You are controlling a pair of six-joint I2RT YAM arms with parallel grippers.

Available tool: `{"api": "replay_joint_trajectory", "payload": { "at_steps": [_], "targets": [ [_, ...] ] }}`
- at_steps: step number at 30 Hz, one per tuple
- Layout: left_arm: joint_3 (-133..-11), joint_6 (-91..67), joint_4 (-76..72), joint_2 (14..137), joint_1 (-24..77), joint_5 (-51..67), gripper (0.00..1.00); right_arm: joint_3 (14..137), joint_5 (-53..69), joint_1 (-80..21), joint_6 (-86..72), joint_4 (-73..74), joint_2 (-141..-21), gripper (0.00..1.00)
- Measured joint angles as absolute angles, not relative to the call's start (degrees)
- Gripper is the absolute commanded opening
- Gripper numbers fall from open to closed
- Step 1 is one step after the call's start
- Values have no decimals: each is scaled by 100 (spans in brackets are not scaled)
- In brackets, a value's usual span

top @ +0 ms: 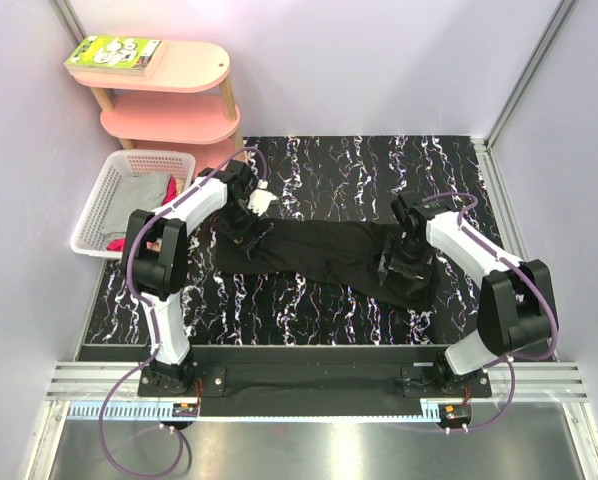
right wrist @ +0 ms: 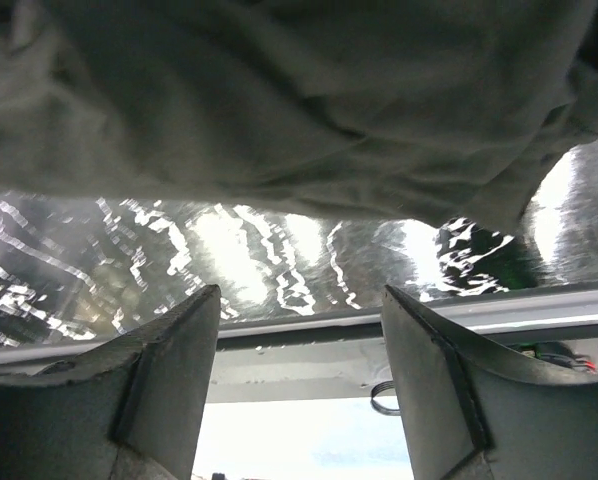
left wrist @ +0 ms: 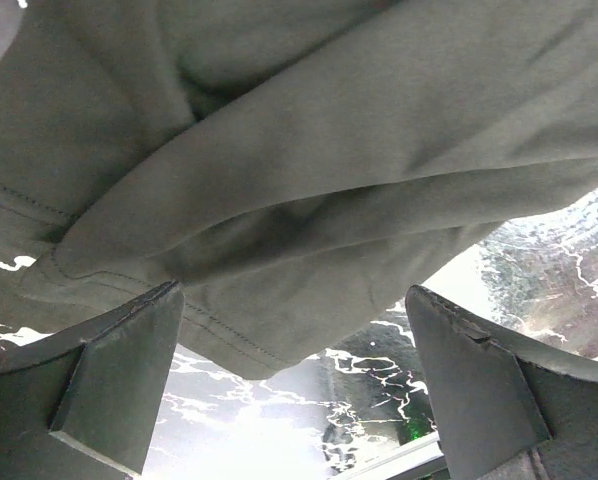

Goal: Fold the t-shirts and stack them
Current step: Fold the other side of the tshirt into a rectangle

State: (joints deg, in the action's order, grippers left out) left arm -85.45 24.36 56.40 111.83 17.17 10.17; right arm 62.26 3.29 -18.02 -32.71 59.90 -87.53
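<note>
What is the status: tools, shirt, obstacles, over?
Left tool open, right tool open. Black t-shirt lies stretched, a tool at each end. White basket stands aside.

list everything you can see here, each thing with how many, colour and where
black t-shirt: one, black, stretched across the middle of the table between the two hands
grey cloth: one bundle, grey, inside the basket
red-pink cloth: at least one piece, red-pink, in the basket beside the grey
basket: one, white lattice plastic, off the table's far left corner
shelf unit: one, pink, three tiers showing, behind the basket
book: one, green, on the top shelf
table: one, black with white veining
left arm, right arm: two, white and black, bases at the near edge
left hand, right hand: two, dark fingers apart, at the shirt's ends
</note>
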Motion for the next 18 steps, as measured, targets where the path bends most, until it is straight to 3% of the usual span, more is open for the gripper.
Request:
{"api": "replay_joint_trajectory", "payload": {
  "at_steps": [14, 18],
  "targets": [
    [-8549, 2410, 5575, 11240, 1581, 980, 98, 6355, 202, -1553, -3044, 5664, -9730, 51],
    [-8488, 2410, 5513, 11236, 1577, 978, 98, 6416, 202, -1538, -2993, 5596, -9843, 35]
  ]
}}
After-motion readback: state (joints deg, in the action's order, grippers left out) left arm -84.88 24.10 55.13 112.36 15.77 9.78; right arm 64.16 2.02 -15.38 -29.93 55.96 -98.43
